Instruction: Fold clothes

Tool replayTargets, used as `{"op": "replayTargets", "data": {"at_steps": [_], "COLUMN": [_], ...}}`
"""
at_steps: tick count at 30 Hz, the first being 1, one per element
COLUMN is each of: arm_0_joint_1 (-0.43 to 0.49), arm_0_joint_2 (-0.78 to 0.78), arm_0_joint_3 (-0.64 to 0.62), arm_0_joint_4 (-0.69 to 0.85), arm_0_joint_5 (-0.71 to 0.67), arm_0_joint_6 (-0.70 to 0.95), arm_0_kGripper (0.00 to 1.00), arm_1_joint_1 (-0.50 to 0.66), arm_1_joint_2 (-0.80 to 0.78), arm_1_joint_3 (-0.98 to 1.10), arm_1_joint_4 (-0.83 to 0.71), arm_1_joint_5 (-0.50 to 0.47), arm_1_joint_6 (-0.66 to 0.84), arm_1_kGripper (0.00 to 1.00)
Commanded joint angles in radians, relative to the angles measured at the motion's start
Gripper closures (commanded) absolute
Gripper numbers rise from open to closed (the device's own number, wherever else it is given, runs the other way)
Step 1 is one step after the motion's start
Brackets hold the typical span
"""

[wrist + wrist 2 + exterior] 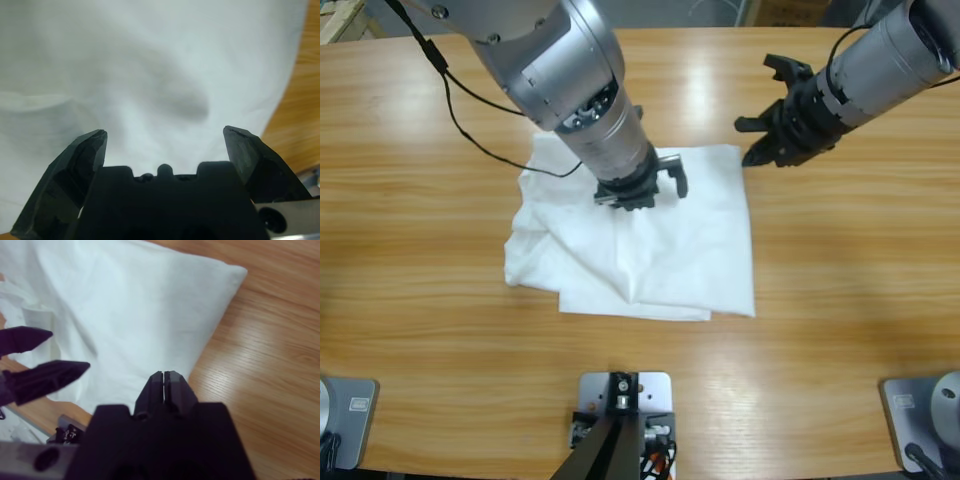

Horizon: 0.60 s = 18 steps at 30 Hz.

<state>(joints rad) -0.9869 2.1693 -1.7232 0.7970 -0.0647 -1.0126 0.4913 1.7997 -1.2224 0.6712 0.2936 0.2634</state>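
White T-shirt [660, 240] folded under spread left fingers [677, 172] on table [840, 300]

Plain white T-shirt [660, 240]; black left gripper [645, 185] & right gripper [775, 120]; light-brown wood-grain table [420, 330].

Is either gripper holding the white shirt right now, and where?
Neither. Left gripper is open over the folded white cotton T-shirt; right gripper is shut, empty.
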Motion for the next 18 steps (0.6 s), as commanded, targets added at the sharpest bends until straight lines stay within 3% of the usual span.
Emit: {"op": "replayTargets", "data": {"at_steps": [1, 7, 12, 18], "arm_0_joint_1": [-0.006, -0.059, -0.091, -0.050], "arm_0_joint_2": [-0.087, -0.244, -0.366, -0.268], "arm_0_joint_3": [0.178, 0.269, 0.423, 0.298], "arm_0_joint_4": [0.006, 0.131, 0.172, 0.052], "arm_0_joint_5": [0.074, 0.140, 0.183, 0.180], "arm_0_joint_6": [-0.027, -0.116, -0.237, -0.204], "arm_0_kGripper": [0.092, 0.089, 0.082, 0.097], "arm_1_joint_1": [-0.017, -0.017, -0.017, -0.017], "arm_1_joint_2": [0.011, -0.007, -0.020, -0.024], "arm_1_joint_3": [0.061, 0.111, 0.125, 0.134], "arm_1_joint_4": [-0.028, -0.051, -0.061, -0.062], "arm_1_joint_5": [0.018, 0.016, 0.017, 0.016], "arm_1_joint_6": [-0.013, -0.016, -0.017, -0.018], "arm_1_kGripper": [1.000, 1.000, 1.000, 1.000]}}
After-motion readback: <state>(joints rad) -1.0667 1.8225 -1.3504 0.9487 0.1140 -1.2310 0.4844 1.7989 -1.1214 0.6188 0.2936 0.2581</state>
